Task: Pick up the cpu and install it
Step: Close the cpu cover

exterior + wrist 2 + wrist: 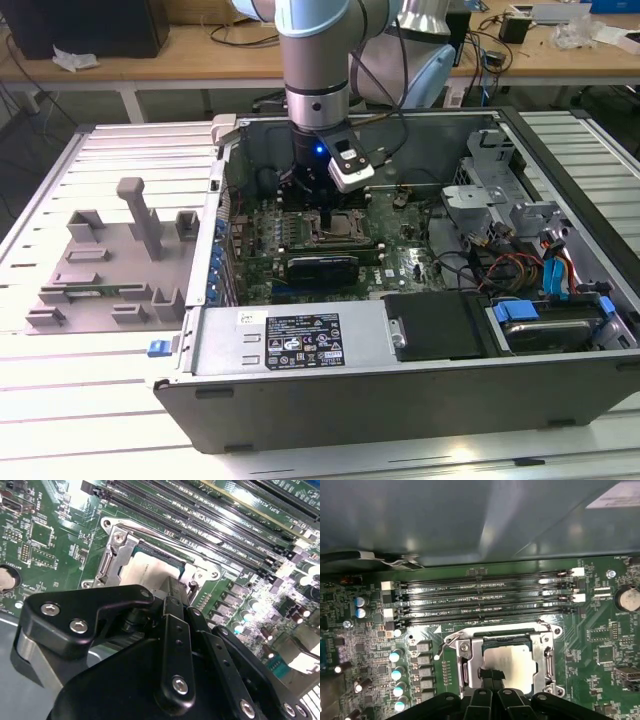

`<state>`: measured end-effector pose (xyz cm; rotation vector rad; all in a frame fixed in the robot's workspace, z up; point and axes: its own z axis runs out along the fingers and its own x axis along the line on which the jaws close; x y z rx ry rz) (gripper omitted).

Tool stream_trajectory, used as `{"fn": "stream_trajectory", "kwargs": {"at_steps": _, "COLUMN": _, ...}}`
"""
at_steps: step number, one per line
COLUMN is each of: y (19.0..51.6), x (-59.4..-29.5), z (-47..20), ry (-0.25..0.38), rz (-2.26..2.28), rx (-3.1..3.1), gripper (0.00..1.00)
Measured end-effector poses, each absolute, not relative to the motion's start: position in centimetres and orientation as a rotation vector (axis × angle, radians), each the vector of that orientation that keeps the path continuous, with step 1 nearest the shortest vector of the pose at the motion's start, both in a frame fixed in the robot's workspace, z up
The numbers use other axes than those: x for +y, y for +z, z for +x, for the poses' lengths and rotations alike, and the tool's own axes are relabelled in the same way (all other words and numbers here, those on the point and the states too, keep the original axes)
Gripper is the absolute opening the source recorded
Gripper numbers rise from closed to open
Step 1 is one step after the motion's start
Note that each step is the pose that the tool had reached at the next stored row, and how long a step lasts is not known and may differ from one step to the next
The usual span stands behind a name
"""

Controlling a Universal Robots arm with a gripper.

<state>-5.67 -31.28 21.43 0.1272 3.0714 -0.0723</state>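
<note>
My gripper point(492, 674) is clenched, tips together on the cpu point(516, 662), a flat square with a pale silvery top lying level in the socket point(470, 664), whose metal frame hugs its edges, memory slots point(485, 602) near, open board point(600, 630) around.
</note>
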Motion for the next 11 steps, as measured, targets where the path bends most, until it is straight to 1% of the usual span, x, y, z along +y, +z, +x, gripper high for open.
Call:
{"fn": "stream_trajectory", "kwargs": {"at_steps": 7, "y": 21.7, "x": -31.3, "z": -5.9, "ry": -0.072, "rz": 0.127, "rx": 3.067, "gripper": 0.11}}
{"fn": "stream_trajectory", "kwargs": {"at_steps": 11, "y": 22.7, "x": -31.3, "z": -5.9, "ry": -0.072, "rz": 0.127, "rx": 3.067, "gripper": 0.11}}
